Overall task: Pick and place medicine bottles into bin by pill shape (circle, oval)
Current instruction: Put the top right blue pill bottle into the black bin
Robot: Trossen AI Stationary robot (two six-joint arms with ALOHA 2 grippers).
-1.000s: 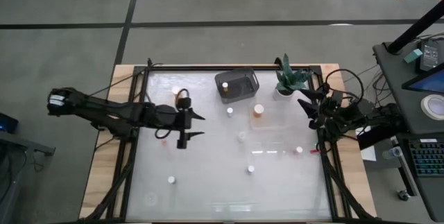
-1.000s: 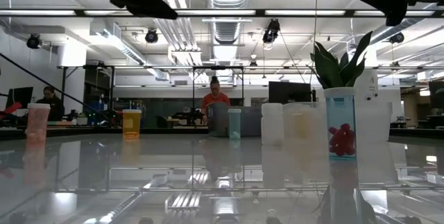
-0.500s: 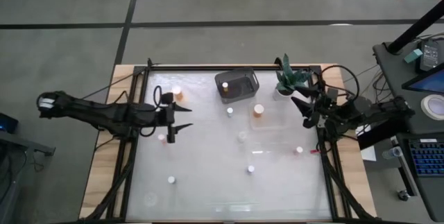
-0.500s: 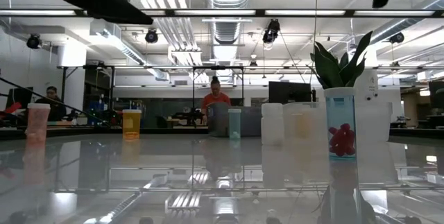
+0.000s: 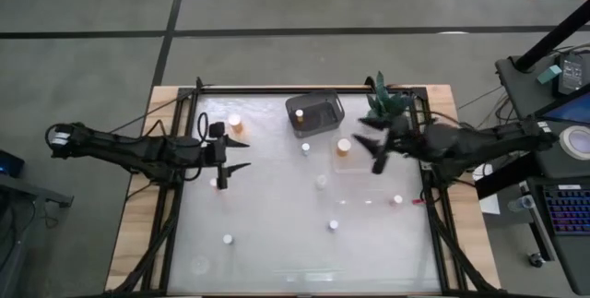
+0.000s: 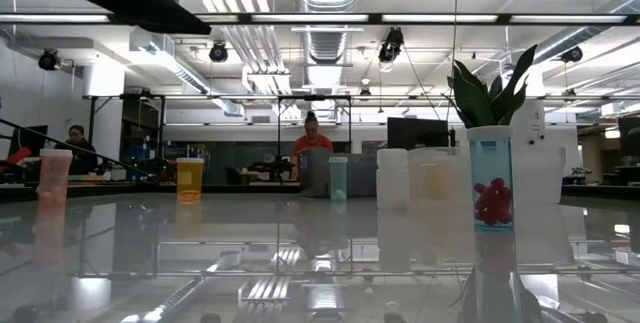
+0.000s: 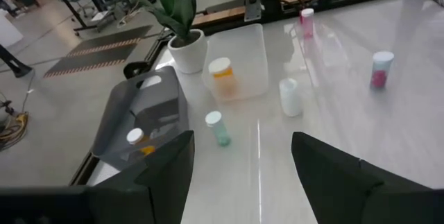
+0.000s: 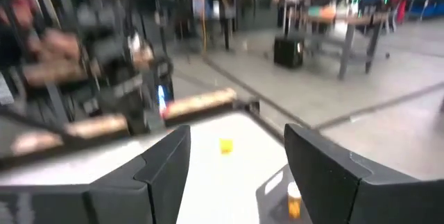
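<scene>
The medicine bottles (image 5: 334, 226) are tiny cylinders scattered over the pale table (image 5: 277, 261), some orange with white caps, some all white. Going near to far: two white ones sit toward the front edge, a pinkish one (image 5: 397, 200) by the right side, another white one (image 5: 321, 181) mid-table, then an orange one (image 5: 343, 147) inside the clear bin (image 7: 239, 61) and one more in the dark bin (image 5: 315, 114) beside the potted plant (image 5: 383, 104).

Since half a second ago the right gripper (image 5: 369, 146) has swung in from the table's right edge to hang over the clear bin, fingers spread wide and empty. The left gripper (image 5: 232, 171) (barely shifted) hovers near the left side, arm stretched level, jaws parted, holding nothing.
</scene>
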